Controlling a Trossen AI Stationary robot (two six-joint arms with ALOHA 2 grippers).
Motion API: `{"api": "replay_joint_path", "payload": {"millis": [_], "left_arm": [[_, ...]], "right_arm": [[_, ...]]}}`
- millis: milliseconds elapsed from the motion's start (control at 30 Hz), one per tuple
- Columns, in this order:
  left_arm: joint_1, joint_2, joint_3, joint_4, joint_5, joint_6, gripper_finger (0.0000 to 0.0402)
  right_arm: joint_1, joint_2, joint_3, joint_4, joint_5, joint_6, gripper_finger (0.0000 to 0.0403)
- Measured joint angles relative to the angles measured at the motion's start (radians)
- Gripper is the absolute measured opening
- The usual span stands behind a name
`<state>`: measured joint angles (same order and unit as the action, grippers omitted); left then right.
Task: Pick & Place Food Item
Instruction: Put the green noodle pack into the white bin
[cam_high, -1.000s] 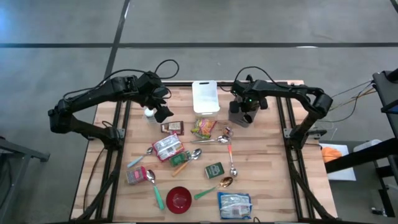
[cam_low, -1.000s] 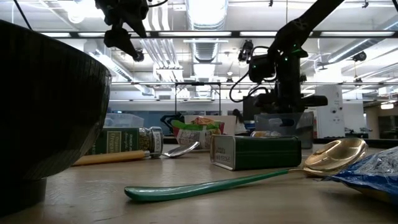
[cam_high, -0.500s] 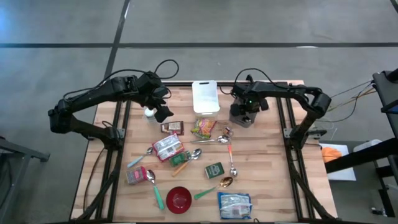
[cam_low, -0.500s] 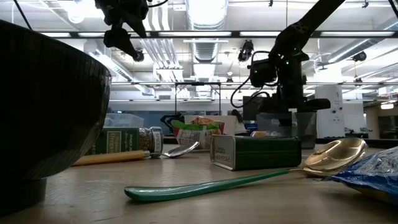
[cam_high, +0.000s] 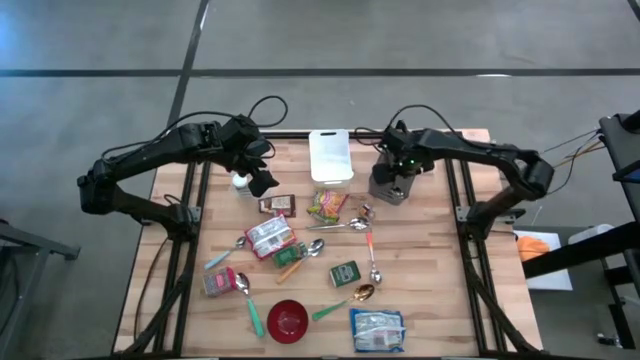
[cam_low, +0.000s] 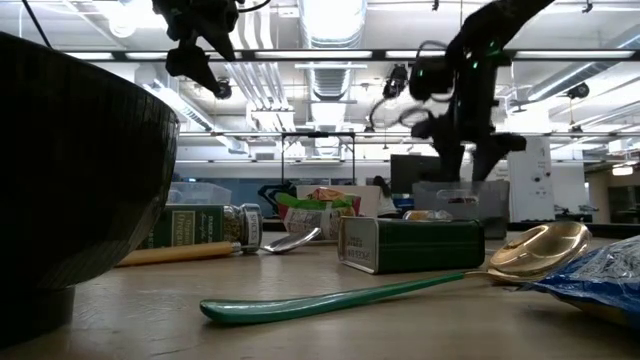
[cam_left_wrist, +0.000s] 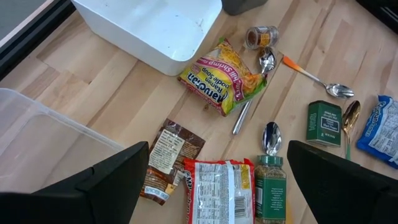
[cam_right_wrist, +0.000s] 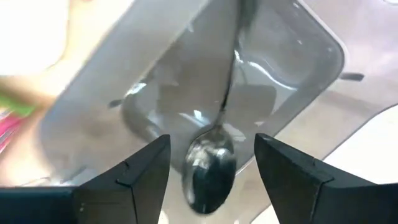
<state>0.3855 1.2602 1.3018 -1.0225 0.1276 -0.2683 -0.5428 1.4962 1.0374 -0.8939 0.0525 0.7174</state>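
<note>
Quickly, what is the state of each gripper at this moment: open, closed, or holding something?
Left gripper: open, holding nothing.
Right gripper: open above the grey bin; a spoon lies between its fingers, not gripped.

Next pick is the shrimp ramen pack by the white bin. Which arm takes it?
Probably left. The left gripper hovers open and empty beside the white bin, and its wrist view frames the ramen pack. The right gripper hangs open over the grey container, where a spoon lies.

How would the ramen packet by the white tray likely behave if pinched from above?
The ramen packet looks crinkled and puffy, so its film probably yields and slips. It seems light. A spoon beside it, possibly touching, may shift too.
</note>
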Motion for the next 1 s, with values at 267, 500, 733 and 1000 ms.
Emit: {"api": "replay_joint_path", "payload": {"millis": [267,500,733,1000], "left_arm": [[0.000,0.000,0.000,0.000,0.000,0.007,0.0387],[0.000,0.000,0.000,0.000,0.000,0.009,0.0387],[0.000,0.000,0.000,0.000,0.000,0.009,0.0387],[0.000,0.000,0.000,0.000,0.000,0.009,0.0387]], "right_arm": [[0.205,-0.147,-0.001,0.012,0.002,0.017,0.0231],[0.436,-0.166,-0.009,0.053,0.100,0.074,0.0231],[0.604,-0.072,-0.011,0.115,0.282,0.138,0.0231],[0.628,0.068,-0.016,0.147,0.253,0.165,0.0231]]}}
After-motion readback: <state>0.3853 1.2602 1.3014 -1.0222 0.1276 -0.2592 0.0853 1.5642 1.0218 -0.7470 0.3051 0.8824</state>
